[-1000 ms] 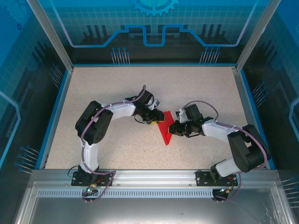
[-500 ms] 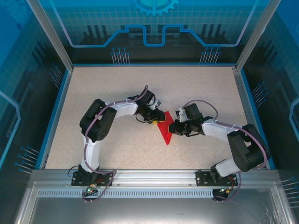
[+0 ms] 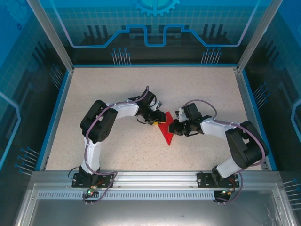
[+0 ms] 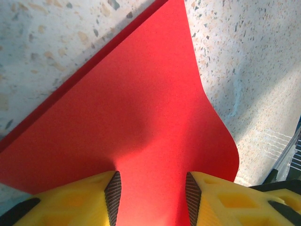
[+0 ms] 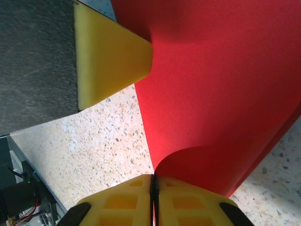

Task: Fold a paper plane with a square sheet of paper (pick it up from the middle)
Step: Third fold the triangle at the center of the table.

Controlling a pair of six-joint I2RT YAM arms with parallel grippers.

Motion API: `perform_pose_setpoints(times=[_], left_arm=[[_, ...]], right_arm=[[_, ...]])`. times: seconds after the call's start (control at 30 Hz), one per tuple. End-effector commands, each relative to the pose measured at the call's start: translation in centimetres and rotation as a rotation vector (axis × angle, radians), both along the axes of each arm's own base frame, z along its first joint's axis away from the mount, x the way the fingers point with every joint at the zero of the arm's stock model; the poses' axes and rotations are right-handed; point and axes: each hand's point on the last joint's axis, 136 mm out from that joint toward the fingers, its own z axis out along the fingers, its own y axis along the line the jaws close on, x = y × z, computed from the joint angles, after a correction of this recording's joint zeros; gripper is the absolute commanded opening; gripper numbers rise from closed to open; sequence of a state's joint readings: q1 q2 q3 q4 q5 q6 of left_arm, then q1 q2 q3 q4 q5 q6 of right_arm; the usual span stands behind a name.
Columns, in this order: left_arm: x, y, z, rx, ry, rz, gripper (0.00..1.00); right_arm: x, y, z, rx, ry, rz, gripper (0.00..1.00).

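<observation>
The red paper (image 3: 165, 132), folded into a triangle whose point is aiming toward the arm bases, is lying near the middle of the counter (image 3: 117, 89). The left gripper (image 4: 150, 188) is sitting over the paper's far left edge, its jaws standing partly apart with the sheet running flat between them, not clamping it. The right gripper (image 5: 154, 184) is meeting the paper's right edge, its jaws pressing together on a curled-up lip of it.

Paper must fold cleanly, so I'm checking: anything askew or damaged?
No damage, but the paper isn't flat: its edge curls up where the right gripper pinches it, and a lower layer peeks out along one edge.
</observation>
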State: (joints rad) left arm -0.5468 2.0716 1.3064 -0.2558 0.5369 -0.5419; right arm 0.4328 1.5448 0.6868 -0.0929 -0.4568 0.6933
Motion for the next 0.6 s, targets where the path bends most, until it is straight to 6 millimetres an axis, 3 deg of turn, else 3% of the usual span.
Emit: perform_pose_setpoints(times=[0.0,0.57], left_arm=[[-0.6,0.0,-1.0,-0.005,0.025,-0.03,0.44],[-0.8,-0.1,-1.2,-0.012,0.032,-0.035,0.44]], right_arm=[[0.5,0.7,0.2,-0.005,-0.005,0.003,0.11],[0.7,1.1,-1.5,-0.05,0.018,0.02,0.16]])
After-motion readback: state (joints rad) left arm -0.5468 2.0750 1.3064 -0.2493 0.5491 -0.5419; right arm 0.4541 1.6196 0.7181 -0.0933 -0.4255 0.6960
